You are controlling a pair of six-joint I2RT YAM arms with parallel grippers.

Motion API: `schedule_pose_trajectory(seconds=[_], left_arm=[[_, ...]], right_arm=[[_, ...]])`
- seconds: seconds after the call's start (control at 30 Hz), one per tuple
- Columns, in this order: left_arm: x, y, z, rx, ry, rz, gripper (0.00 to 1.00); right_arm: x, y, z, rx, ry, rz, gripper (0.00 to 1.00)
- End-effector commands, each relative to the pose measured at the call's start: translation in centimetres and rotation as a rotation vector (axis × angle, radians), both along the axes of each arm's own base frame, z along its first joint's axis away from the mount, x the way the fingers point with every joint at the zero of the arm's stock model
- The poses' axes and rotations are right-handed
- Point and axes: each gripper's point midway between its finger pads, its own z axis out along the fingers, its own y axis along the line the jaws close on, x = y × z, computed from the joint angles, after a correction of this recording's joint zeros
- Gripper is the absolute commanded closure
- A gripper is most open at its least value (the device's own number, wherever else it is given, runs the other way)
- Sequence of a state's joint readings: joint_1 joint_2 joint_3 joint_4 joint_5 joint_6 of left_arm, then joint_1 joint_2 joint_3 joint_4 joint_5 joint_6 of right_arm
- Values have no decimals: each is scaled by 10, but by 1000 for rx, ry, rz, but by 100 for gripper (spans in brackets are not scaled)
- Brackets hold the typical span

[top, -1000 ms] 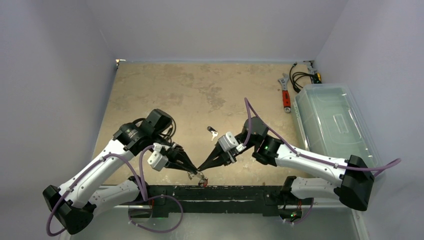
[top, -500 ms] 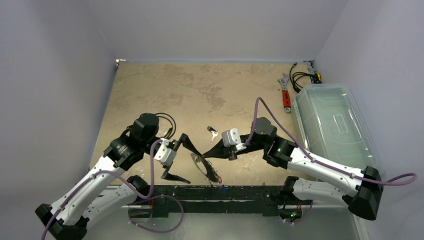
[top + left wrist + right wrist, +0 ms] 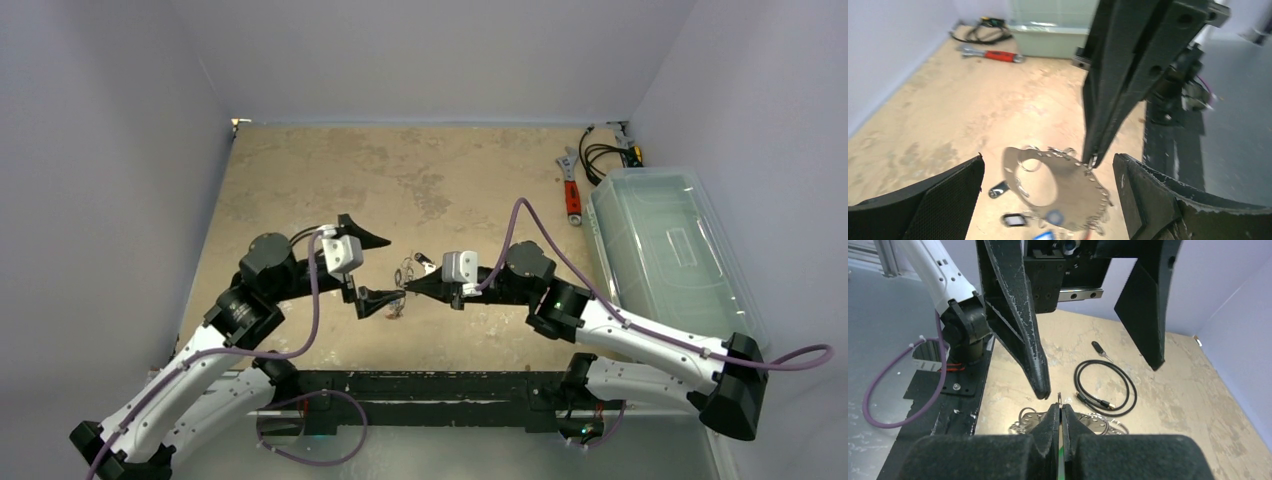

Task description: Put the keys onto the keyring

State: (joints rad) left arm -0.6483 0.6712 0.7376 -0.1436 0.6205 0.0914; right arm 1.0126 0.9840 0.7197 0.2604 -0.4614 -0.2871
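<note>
Midway over the tabletop (image 3: pixel 300 170), the right end effector (image 3: pixel 1059 412) pinches the toothed rim of the keyring (image 3: pixel 1080 192), its jaws closed tight on the metal. Several keys (image 3: pixel 1052 217) (blue and black tags, blurred) dangle beneath the keyring. Facing it, the left end effector (image 3: pixel 390 268) stands spread wide, one finger on either side of the keyring and clear of it. One black-headed key (image 3: pixel 424 262) lies on the tabletop just beyond the keyring.
</note>
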Motion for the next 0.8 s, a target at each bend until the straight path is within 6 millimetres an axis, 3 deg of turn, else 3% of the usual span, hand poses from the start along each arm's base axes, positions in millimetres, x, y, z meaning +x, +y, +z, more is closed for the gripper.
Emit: schedule_pose_trajectory(seconds=[0.0, 0.27, 0.5, 0.7, 0.77], left_arm=[[13, 14, 35, -207, -140, 143, 1], [-22, 1, 25, -173, -260, -93, 11], [-50, 0, 22, -135, -370, -247, 37], [-58, 2, 19, -123, -402, -284, 56], [-56, 0, 16, -117, -384, -285, 57]], right_arm=[[-8, -2, 38, 128, -53, 22, 100], [-30, -4, 44, 165, -65, 135, 100], [-26, -8, 49, 178, -70, 98, 100], [-20, -10, 53, 188, -64, 61, 100], [-20, -9, 53, 185, -63, 65, 100]])
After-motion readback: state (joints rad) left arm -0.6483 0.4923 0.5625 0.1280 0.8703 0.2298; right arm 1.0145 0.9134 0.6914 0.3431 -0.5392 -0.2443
